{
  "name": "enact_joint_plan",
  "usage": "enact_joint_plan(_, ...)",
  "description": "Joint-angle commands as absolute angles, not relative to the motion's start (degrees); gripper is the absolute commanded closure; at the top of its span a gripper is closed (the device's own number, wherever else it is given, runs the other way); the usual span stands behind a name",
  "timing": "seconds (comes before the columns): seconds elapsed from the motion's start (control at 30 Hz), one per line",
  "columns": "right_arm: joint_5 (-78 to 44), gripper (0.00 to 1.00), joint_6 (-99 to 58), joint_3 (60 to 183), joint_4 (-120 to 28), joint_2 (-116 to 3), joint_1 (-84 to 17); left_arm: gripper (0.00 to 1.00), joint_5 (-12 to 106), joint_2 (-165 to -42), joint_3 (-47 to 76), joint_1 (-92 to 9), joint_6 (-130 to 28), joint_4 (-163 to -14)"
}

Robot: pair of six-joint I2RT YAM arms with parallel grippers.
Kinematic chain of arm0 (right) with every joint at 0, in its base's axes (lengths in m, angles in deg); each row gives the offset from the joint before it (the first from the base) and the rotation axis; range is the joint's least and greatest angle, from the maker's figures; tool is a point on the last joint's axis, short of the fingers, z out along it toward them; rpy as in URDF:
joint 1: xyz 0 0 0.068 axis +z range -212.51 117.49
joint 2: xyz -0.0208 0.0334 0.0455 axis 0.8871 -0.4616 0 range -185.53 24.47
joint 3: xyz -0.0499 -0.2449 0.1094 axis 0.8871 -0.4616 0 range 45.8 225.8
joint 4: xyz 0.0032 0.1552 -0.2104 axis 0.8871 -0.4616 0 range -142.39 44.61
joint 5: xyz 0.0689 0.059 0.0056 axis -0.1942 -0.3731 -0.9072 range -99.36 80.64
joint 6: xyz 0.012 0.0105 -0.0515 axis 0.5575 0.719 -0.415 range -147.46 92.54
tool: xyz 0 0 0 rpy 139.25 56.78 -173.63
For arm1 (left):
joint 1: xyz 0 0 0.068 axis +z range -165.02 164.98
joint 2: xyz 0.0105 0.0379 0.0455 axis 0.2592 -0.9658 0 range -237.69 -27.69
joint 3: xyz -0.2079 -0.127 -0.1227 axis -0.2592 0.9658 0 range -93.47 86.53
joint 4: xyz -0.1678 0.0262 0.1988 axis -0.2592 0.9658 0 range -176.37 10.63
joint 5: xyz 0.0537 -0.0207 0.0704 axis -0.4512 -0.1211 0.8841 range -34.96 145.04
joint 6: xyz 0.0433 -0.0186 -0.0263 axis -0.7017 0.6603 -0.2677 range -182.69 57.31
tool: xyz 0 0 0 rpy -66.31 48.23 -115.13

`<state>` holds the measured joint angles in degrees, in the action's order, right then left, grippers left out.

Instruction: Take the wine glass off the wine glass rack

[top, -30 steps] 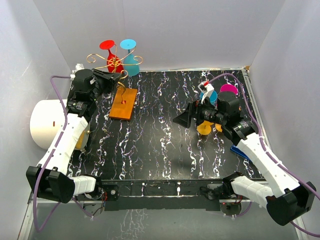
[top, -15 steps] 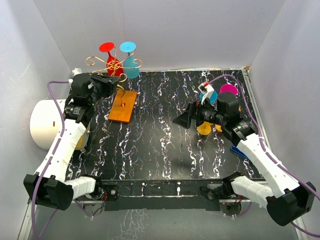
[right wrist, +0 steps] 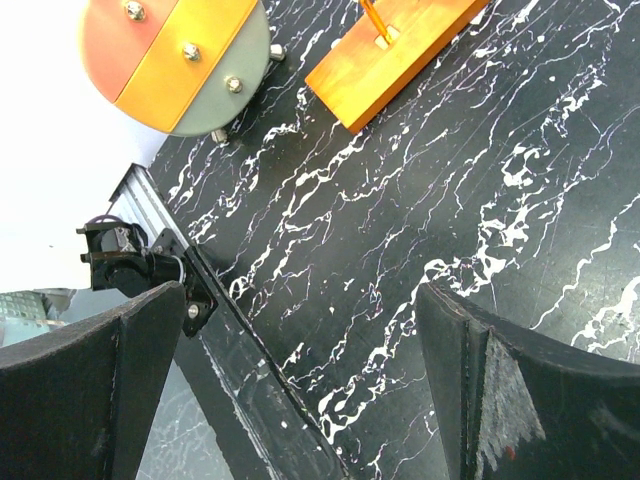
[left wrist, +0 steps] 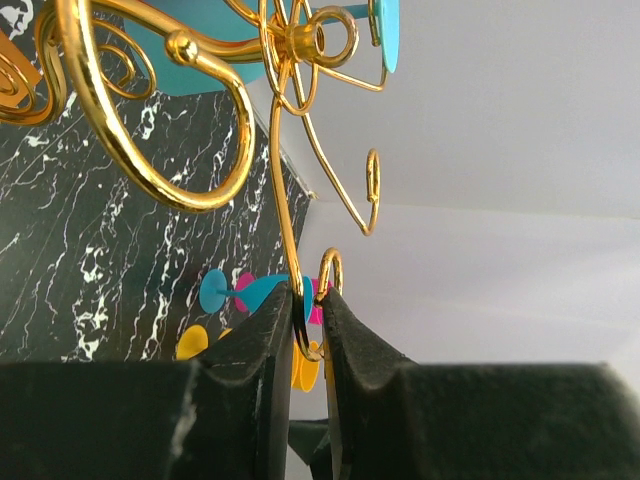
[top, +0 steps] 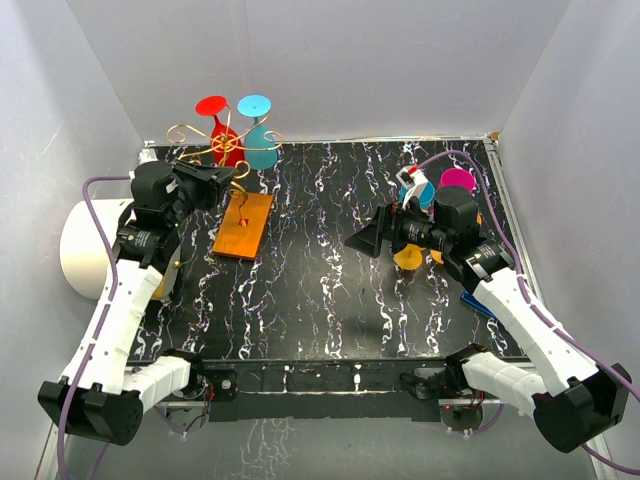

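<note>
Wine glass rack (top: 222,146): at the back-left corner of the worktop (top: 320,300), with its gold scrolls up against the rear wall. The thin stem runs down to the orange-brown base (top: 243,228). I can't tell whether that base sits flat.
Wine glass: two hang on the rack, feet upward. The red wine glass (top: 213,108) is on the left and the cyan wine glass (top: 256,110) just beside it on the right, and neither is off the scrolls.
My left hand (left wrist: 305,300): clenched on the rack itself. My wrist view shows both black fingers (left wrist: 250,370) pinching one gold wire curl between them. The bigger scrolls and the cyan glass loom above.
My right hand (right wrist: 300,295): released, fingers spread wide with nothing between them. It hangs over the bare marbled worktop mid-right, well apart from the rack, and its camera catches the base's corner at the top.
Loose glasses: a yellow glass (top: 410,257), a blue glass (top: 415,192) and a magenta glass (top: 458,179) cluster by my right arm.
Off the left edge: a white cylinder (top: 85,245) stands beside my left arm.
</note>
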<state>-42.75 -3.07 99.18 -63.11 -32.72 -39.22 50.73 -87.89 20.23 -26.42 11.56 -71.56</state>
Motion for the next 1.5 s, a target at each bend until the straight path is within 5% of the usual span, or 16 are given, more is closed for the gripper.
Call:
enact_joint_plan(0.0, -44.11, 0.02, -1.73, 98.35, -57.51, -31.54, -38.96, 0.99, 47.40, -82.22, 19.99, -26.19, 10.51, -72.13)
enact_joint_plan(0.33, -44.71, 0.01, -1.44, 98.10, -56.77, -31.92, -38.95, 0.97, 47.56, -76.09, 23.57, -26.17, 10.81, -66.03)
enact_joint_plan(0.6, -44.74, 0.02, -1.43, 98.15, -55.78, -32.29, -38.95, 0.83, 47.35, -75.13, 22.80, -26.18, 9.16, -61.73)
enact_joint_plan(0.77, -44.78, 0.02, -2.65, 98.80, -56.34, -32.55, -38.95, 0.66, 49.37, -74.27, 19.66, -26.17, 5.40, -53.85)
enact_joint_plan(1.03, -44.79, 0.02, -5.32, 100.76, -58.32, -33.09, -38.96, 0.21, 53.51, -70.59, 15.07, -26.12, 0.07, -41.40)
enact_joint_plan(1.33, -44.34, 0.02, -6.10, 100.89, -59.69, -32.03, -38.96, 0.02, 59.01, -81.88, -7.94, -26.16, -20.48, -30.36)
enact_joint_plan(1.47, -44.50, 0.02, -6.21, 101.26, -60.36, -32.03, -38.96, 0.01, 61.60, -91.40, -19.98, -26.15, -28.51, -27.78)
